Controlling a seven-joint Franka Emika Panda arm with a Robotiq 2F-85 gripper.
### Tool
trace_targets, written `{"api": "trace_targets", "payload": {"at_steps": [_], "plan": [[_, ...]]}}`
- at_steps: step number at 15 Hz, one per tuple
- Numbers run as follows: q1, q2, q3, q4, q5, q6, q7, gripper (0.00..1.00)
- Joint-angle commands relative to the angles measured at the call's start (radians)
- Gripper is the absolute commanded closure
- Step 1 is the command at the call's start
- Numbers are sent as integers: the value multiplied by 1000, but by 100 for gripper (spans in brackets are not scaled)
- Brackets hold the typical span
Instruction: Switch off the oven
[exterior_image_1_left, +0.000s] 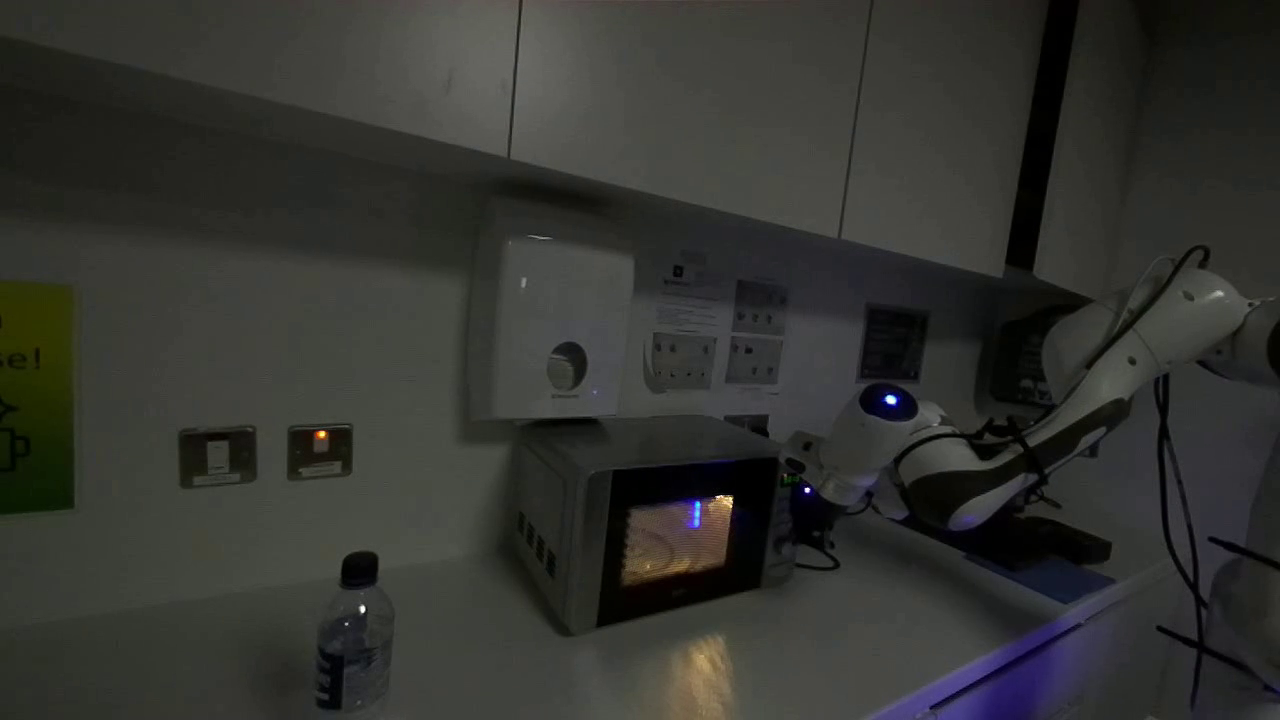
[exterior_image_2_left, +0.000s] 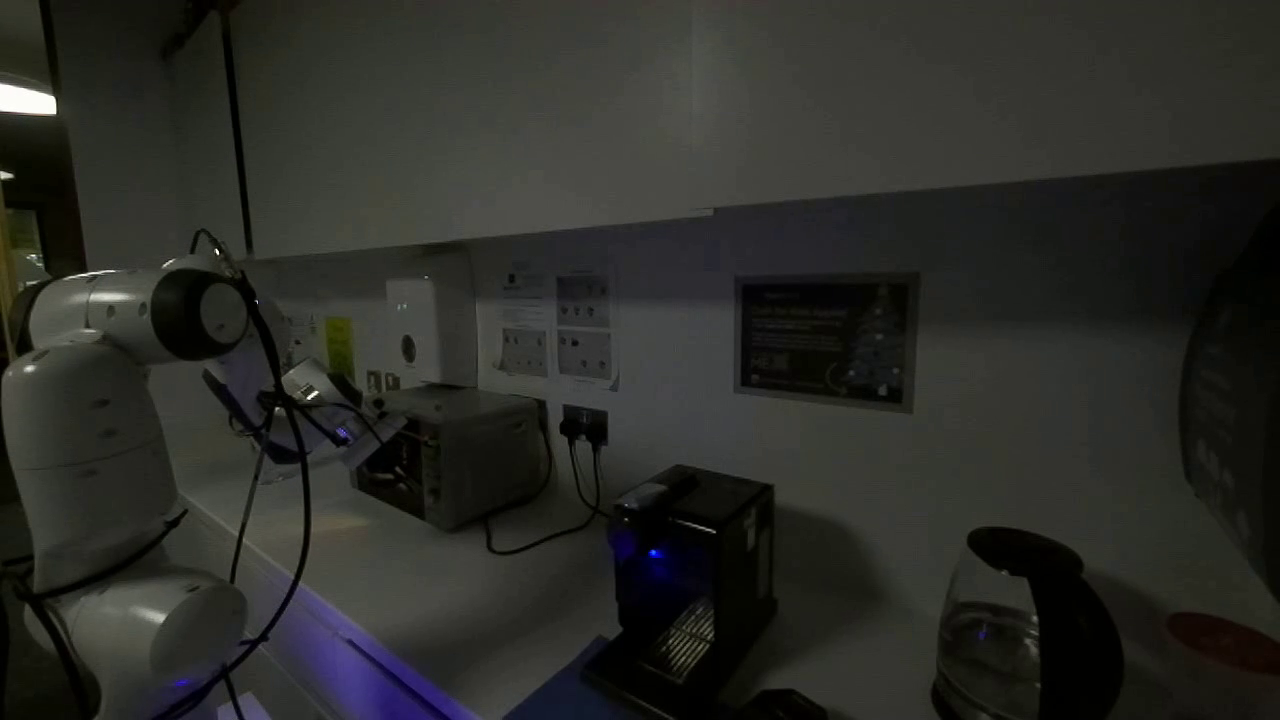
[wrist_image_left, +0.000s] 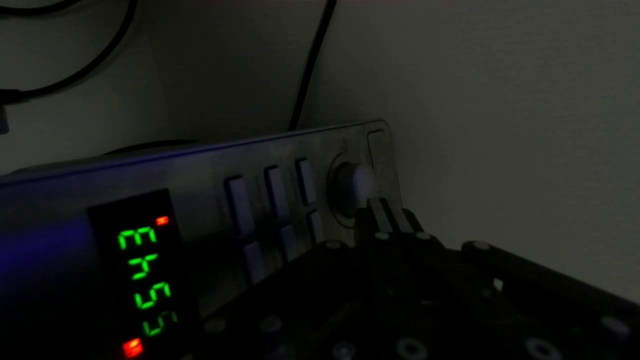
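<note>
At the control panel (wrist_image_left: 207, 200) of the oven (exterior_image_1_left: 655, 525), I have the gripper (wrist_image_left: 390, 210) with its jaws pressed together and nothing between them. I'd say that suits the job: joined, the fingers (wrist_image_left: 381, 217) make one narrow prod for pushing rather than a grip for turning. In the wrist view the tips overlap the edge of the knob (wrist_image_left: 348, 187), though I can't tell whether they touch it. The display (wrist_image_left: 142, 270) lies on its side there, so the wrist seems rolled over, which leaves the buttons (wrist_image_left: 241, 205) in sight beside the fingers. Green digits and warm light behind the door glass (exterior_image_1_left: 675, 545) suggest the oven is running, so I judge the switching-off not yet done.

The oven itself stands on a pale counter (exterior_image_1_left: 500, 670), its back towards the wall (exterior_image_1_left: 200, 330), with a white box (exterior_image_1_left: 560, 310) mounted on that wall just above it. My arm (exterior_image_1_left: 950, 490) reaches in from the panel side of the oven, presumably to keep off the door. A water bottle (exterior_image_1_left: 355, 640) stands on the other side of the oven; past the panel side, well apart, come a black coffee machine (exterior_image_2_left: 700, 570) and a kettle (exterior_image_2_left: 1000, 640). Cupboards (exterior_image_1_left: 690, 110) hang above the oven, and the room is dim, so depth at the tips is hard for me to judge.
</note>
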Motion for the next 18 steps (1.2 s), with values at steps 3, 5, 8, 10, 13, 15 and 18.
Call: {"api": "trace_targets", "payload": {"at_steps": [3, 5, 8, 10, 13, 15, 18], "plan": [[-11, 6, -4, 17, -42, -14, 15, 100], [-14, 9, -5, 20, -41, -13, 11, 100], [-16, 16, -6, 26, -39, -14, 3, 100], [-16, 20, -7, 31, -40, -15, -1, 100], [-15, 31, -7, 41, -43, -14, -10, 100], [-15, 43, -7, 52, -53, -15, -15, 100], [-15, 60, -11, 69, -70, -18, -24, 100]]}}
